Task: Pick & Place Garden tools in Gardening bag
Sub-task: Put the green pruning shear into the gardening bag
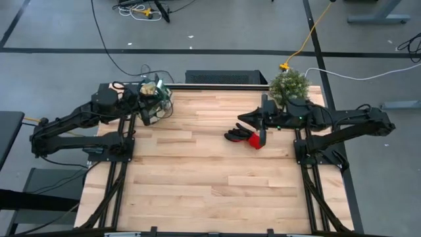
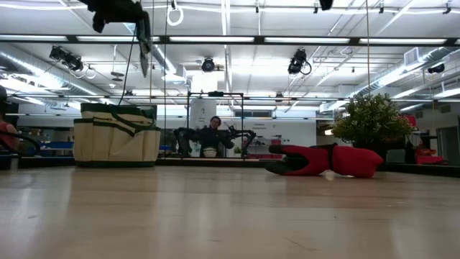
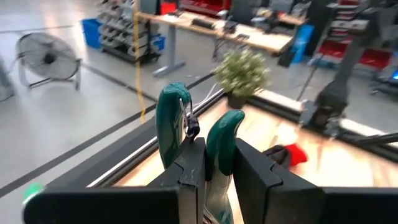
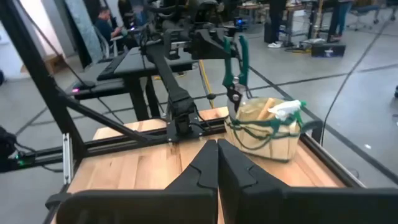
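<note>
From above, the gardening bag (image 1: 152,99) sits at the far left corner of the wooden table (image 1: 210,184). The left gripper (image 1: 160,92) hangs right over the bag. The black-and-red gloves (image 1: 245,136) lie well apart from the bag, near the bushy green plant (image 1: 289,85). The right gripper (image 1: 264,139) is high above the gloves.

From table height, the bag (image 2: 116,135) stands upright, with the gloves (image 2: 323,160) lying flat far from it, just beside the plant (image 2: 371,121).

The left wrist view shows the left gripper's fingers (image 3: 252,177) pinching green-handled pruning shears (image 3: 198,134), handles pointing up.

The right wrist view shows the right gripper (image 4: 217,163) with its fingers pressed together and nothing between them. Across the table the shears (image 4: 234,68) hang point-down over the bag (image 4: 266,127), where a spray bottle (image 4: 287,109) pokes out.
</note>
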`<act>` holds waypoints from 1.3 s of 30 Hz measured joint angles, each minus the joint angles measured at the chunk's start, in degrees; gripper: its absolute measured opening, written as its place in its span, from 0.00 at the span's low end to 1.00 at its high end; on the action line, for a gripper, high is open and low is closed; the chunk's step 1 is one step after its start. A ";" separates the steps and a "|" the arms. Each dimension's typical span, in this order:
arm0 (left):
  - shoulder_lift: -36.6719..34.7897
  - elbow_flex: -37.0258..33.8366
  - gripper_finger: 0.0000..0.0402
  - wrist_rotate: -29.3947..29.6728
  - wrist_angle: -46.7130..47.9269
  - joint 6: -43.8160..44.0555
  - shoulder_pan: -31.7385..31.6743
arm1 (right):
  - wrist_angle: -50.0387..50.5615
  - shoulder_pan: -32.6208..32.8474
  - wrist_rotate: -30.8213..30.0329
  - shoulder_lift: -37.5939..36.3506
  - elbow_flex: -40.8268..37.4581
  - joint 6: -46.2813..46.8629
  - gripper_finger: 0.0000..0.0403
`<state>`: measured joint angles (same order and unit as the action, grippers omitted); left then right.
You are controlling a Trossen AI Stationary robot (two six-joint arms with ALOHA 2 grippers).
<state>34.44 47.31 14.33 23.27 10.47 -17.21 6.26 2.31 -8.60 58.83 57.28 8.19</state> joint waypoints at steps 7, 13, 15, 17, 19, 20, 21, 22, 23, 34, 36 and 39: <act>-2.25 0.00 0.16 7.01 5.57 0.29 0.00 | -1.67 1.48 -3.89 -3.72 -5.58 1.87 0.00; -2.74 0.00 0.16 11.96 7.75 -0.92 -0.26 | -1.69 1.46 -3.82 -3.65 -5.64 1.87 0.00; -2.71 0.00 0.16 11.36 7.69 -1.00 -1.01 | -1.77 1.46 -2.72 -3.81 -5.64 1.80 0.00; -2.58 0.00 0.16 9.33 7.69 -0.97 -2.16 | -2.24 1.46 -1.92 -3.87 -5.64 1.65 0.00; -2.58 0.00 0.16 7.49 7.69 -1.10 -3.67 | -2.14 1.46 -1.85 -3.86 -5.64 1.65 0.00; -2.58 0.00 0.16 6.71 7.74 -1.21 -4.53 | -2.14 1.46 -1.52 -3.85 -5.64 1.65 0.00; -2.48 0.00 0.16 5.99 7.93 -1.24 -5.47 | -2.18 1.46 -1.08 -3.87 -5.64 1.65 0.00; -2.25 0.00 0.16 5.40 8.22 -1.32 -6.47 | -2.20 1.46 -0.86 -3.87 -5.64 1.65 0.00; -2.23 0.00 0.16 4.86 8.35 -1.87 -7.48 | -2.18 1.46 -0.85 -3.86 -5.64 1.65 0.00; -0.41 0.04 0.16 -1.23 9.59 -5.64 -19.58 | -2.40 1.46 -0.81 -3.85 -5.66 2.11 0.00; 0.26 0.04 0.16 -1.55 9.86 -5.75 -21.55 | -2.42 1.46 -0.81 -3.85 -5.66 2.13 0.00; 1.57 0.04 0.16 -2.35 10.13 -6.71 -23.95 | -2.42 1.46 -0.79 -3.85 -5.66 2.21 0.00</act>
<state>36.01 47.35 11.98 33.39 3.76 -41.16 3.84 3.77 -9.39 54.98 51.62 10.40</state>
